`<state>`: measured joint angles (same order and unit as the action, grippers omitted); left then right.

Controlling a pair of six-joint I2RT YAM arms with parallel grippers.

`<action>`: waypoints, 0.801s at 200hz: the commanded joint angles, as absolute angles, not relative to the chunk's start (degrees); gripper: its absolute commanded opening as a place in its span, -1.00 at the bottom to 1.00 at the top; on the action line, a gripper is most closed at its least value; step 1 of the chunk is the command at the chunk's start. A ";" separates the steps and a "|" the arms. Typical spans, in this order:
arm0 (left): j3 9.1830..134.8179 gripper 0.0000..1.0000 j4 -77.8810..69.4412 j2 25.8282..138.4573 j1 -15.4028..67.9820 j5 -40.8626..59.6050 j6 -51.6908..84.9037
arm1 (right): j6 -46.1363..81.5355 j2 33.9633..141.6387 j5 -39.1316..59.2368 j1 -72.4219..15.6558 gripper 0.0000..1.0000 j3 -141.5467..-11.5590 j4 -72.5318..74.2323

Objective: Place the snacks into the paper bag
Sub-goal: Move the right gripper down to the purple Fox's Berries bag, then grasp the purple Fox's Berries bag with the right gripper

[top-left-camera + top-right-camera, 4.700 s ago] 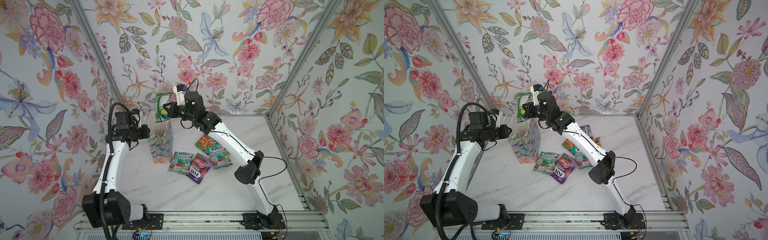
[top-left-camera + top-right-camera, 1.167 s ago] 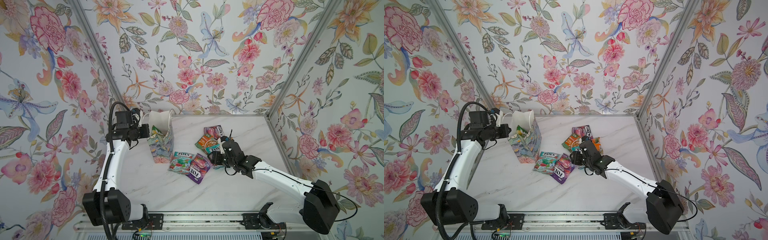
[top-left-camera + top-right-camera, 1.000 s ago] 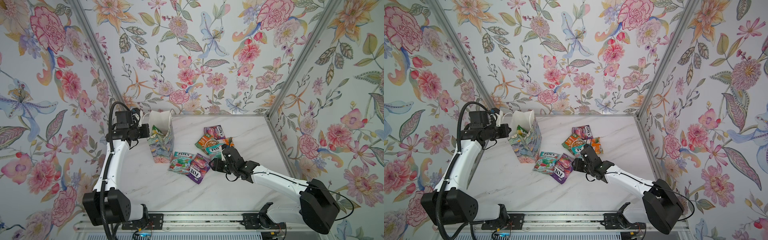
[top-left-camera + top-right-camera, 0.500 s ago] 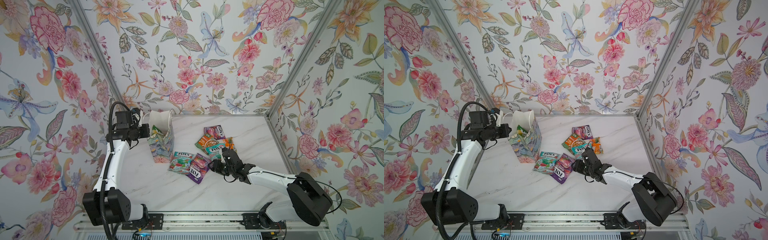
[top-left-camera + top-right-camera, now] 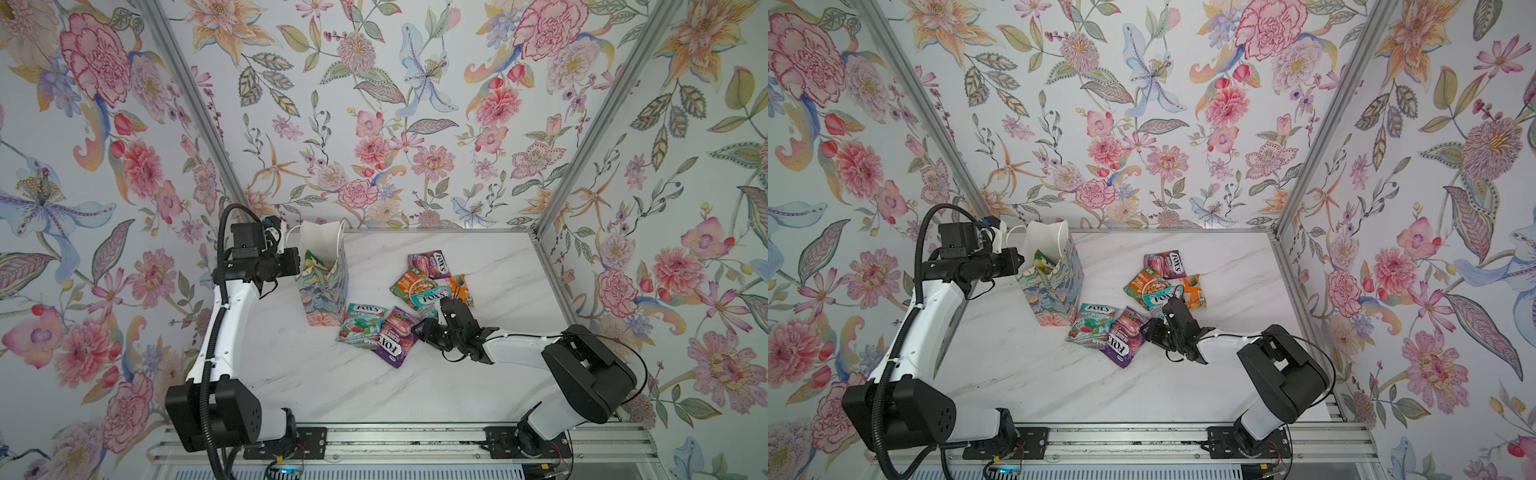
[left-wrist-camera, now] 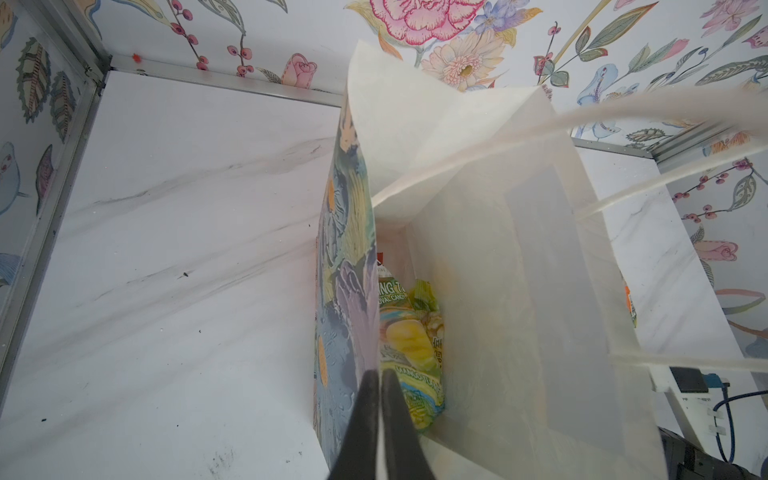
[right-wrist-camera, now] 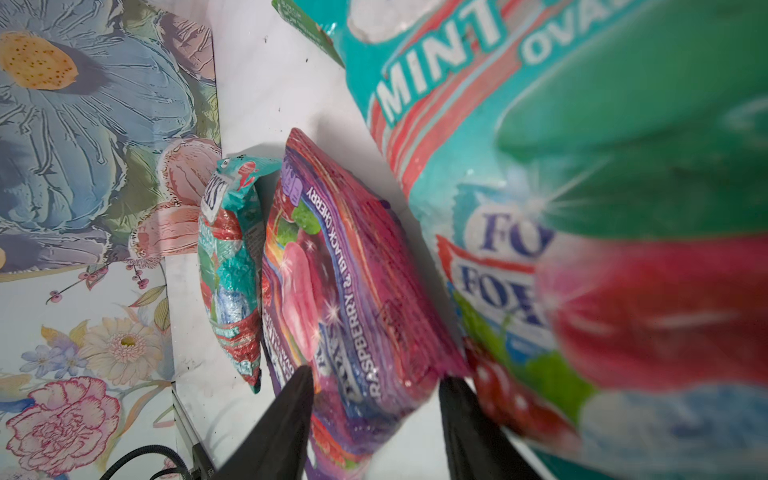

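Purple packet (image 7: 353, 291) lies between the right pincer's (image 7: 374, 415) parted fingers; left pincer (image 6: 380, 399) pinches the paper bag's (image 5: 328, 286) wall.

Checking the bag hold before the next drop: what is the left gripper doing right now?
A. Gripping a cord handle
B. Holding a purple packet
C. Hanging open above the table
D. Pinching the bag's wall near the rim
D: in the left wrist view the left gripper is shut on the printed wall of the paper bag.

Purple packet (image 7: 353, 299): "RASPBERRY & BLACK CHERRY"; "FOX'S", "BERRIES" in a top view. Teal packet (image 7: 519, 187): "MINT", "FO". Another teal packet (image 5: 363, 324): "FOX'S MINT BLOSSOM".
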<state>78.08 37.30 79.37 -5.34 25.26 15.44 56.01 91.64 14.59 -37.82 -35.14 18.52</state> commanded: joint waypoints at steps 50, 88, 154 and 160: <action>77.02 -0.96 37.57 78.18 -4.94 26.68 16.05 | 56.75 96.28 15.08 -33.81 0.04 -36.04 23.72; 76.79 -0.95 38.02 77.37 -5.00 25.95 15.38 | 56.31 97.01 17.60 -33.23 -0.02 -36.62 28.18; 76.29 -0.95 37.37 77.34 -5.01 26.34 15.69 | 55.11 98.88 19.13 -32.80 -0.06 -39.28 29.22; 76.37 -0.95 37.38 77.56 -4.99 26.58 15.65 | 55.31 99.48 19.45 -32.65 -0.06 -39.50 29.50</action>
<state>77.23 37.19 78.35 -5.34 25.26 15.44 56.25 97.03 18.15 -33.32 -37.47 27.66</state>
